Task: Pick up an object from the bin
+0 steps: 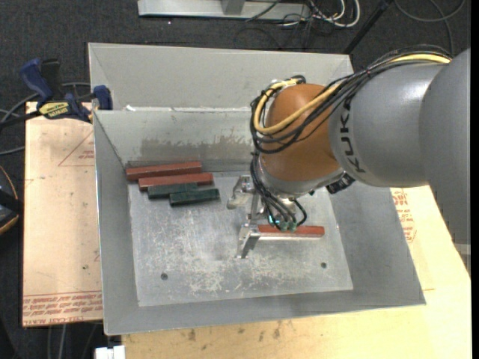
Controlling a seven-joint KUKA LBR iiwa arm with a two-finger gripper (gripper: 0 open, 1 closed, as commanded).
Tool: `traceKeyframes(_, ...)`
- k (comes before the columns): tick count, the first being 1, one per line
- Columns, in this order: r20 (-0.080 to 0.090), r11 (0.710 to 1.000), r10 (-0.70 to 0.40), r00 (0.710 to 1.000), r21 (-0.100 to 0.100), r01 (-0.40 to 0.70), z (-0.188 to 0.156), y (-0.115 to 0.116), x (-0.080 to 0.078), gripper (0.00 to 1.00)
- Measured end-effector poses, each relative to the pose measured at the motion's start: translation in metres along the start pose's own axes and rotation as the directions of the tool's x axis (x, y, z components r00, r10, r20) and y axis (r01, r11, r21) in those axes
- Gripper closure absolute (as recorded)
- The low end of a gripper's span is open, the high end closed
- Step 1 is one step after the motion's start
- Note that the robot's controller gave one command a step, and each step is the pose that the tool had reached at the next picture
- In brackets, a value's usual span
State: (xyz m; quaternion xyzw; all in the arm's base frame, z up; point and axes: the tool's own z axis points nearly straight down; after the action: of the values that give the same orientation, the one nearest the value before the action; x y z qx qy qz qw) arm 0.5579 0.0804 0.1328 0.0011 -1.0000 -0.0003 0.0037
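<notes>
The end effector (243, 217) is down close to the floor of the bin (187, 264), a little right of the middle. It looks released: its two metal fingers (245, 242) stand apart, one toward the back wall and one toward the front, with bare floor showing between them. Just beside the front finger lies a short red-brown bar (298, 231), flat on the floor and running left to right. Its left end is right at that finger, though from here I can't tell whether they touch. The bar is not gripped between the fingers.

Directly above sits the rounded orange cover (299, 137) on the wrist, looped with yellow and black cables (263, 111). Behind it the thick grey arm (408, 118) comes in from the right.

Well to the left, near the back wall, there is a small cluster of more bars. Two long reddish-brown bars (166, 171) lie side by side, and two shorter dark green bars (187, 194) lie just in front of them, all roughly parallel to the wall.
</notes>
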Motion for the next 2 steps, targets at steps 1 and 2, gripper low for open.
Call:
traceKeyframes(1,0.007,1.000,0.002,1.000,-0.001,-0.002,-0.004,0.000,-0.002,0.00)
traceKeyframes(2,0.019,0.997,-0.083,0.996,0.000,0.083,0.044,0.054,-0.073,0.00)
